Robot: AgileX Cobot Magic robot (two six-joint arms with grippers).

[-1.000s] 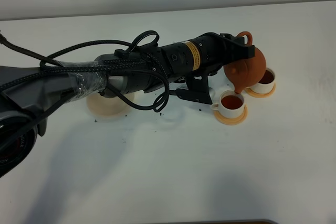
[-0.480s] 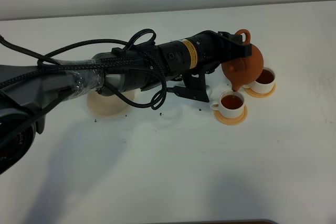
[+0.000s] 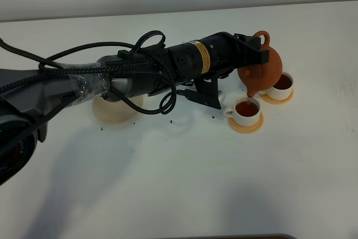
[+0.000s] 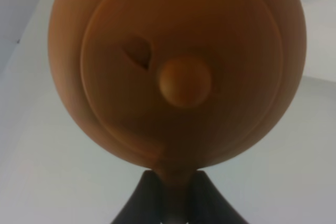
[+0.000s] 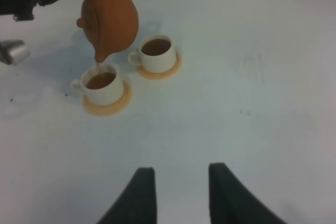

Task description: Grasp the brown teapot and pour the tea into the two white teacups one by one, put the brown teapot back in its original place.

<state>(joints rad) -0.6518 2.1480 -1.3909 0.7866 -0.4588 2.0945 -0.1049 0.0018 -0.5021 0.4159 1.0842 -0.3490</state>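
Observation:
The brown teapot (image 3: 263, 68) hangs tilted, spout down over the nearer white teacup (image 3: 246, 107), and a thin stream of tea falls into it. My left gripper (image 3: 254, 48) is shut on the pot's loop handle; in the left wrist view the lidded teapot (image 4: 178, 66) fills the picture above the shut left gripper (image 4: 176, 200). The second teacup (image 3: 282, 82), on its orange coaster, holds tea. The cream disc (image 3: 114, 110) lies bare under the left arm. My right gripper (image 5: 181, 192) is open and empty, well back from the teapot (image 5: 110, 17) and both teacups (image 5: 102, 83) (image 5: 156, 51).
The left arm (image 3: 168, 71) with its looped black cables stretches across the table from the left. Small dark specks (image 3: 168, 120) dot the white tabletop (image 3: 196, 183) near the disc. The table's back edge meets a pale wall.
The teapot has stayed in place, its spout tipped down over the nearer cup, where tea now runs. The grip has not changed.

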